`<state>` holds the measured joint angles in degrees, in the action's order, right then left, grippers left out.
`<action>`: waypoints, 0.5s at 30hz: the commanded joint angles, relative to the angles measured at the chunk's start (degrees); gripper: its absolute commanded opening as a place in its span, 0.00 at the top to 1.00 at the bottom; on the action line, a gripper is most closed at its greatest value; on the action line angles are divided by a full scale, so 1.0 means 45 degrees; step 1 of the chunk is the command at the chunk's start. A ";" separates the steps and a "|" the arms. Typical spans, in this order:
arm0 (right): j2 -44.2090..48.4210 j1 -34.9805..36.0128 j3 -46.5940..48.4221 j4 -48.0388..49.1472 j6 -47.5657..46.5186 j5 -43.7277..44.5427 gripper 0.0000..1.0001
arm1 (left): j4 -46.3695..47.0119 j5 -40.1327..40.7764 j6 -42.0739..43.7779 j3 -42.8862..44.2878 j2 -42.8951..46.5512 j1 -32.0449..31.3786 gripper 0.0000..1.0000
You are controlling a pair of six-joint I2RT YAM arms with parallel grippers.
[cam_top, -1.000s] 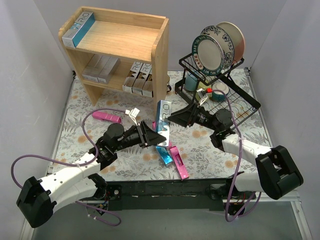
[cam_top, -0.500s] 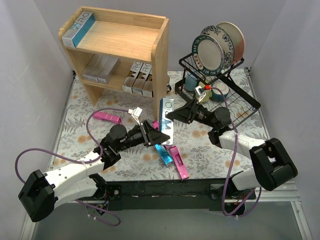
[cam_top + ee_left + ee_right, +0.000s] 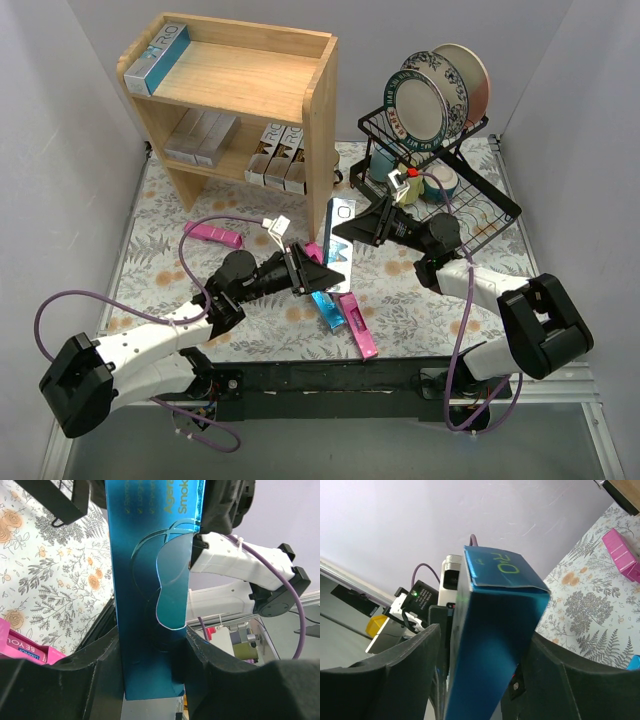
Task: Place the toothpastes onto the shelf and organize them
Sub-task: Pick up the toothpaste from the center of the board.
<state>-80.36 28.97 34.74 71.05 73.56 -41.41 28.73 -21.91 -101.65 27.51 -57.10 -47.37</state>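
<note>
A silver carton with teal-blue ends point(image 3: 341, 213) is held nearly level above the table's middle, one of the toothpastes. My left gripper point(image 3: 322, 272) is shut on its front end point(image 3: 150, 605). My right gripper point(image 3: 345, 232) reaches in from the right, its fingers either side of the carton's back end point(image 3: 495, 630), with a narrow gap on one side. The wooden shelf point(image 3: 318, 110) stands at the back left. It holds a teal-ended carton point(image 3: 157, 55) on top, with silver cartons point(image 3: 200, 138) and brown-gold ones point(image 3: 280, 155) below.
On the floral cloth lie a pink carton point(image 3: 213, 234) at the left, and another pink one point(image 3: 358, 328) and a teal one point(image 3: 328, 308) near the front under the held carton. A black wire dish rack point(image 3: 470, 195) with plates point(image 3: 425, 100) stands at the back right.
The held carton has rolled about its long axis, staying nearly level. My right gripper has barely moved, with its jaws narrowing. The left gripper has shifted a little right.
</note>
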 commanded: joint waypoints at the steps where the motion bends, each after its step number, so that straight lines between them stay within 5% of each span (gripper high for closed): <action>1: -0.0072 0.0027 0.0327 0.1125 0.0625 -0.0154 0.33 | 0.0744 -0.0130 0.0166 -0.0019 -0.0142 -0.0039 0.61; 9: -0.0170 0.0027 0.0151 0.1634 0.1271 -0.0115 0.55 | 0.0549 -0.0307 0.0185 0.0293 -0.0475 -0.0039 0.53; 15: 0.0083 -0.0012 -0.0045 0.1303 0.1193 0.0100 0.58 | -0.0464 0.0316 0.0887 0.0313 -0.0241 -0.0039 0.20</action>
<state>-81.08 28.91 34.72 72.23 78.52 -41.78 29.87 -22.90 -100.71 27.46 -59.48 -47.37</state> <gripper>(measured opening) 0.508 0.715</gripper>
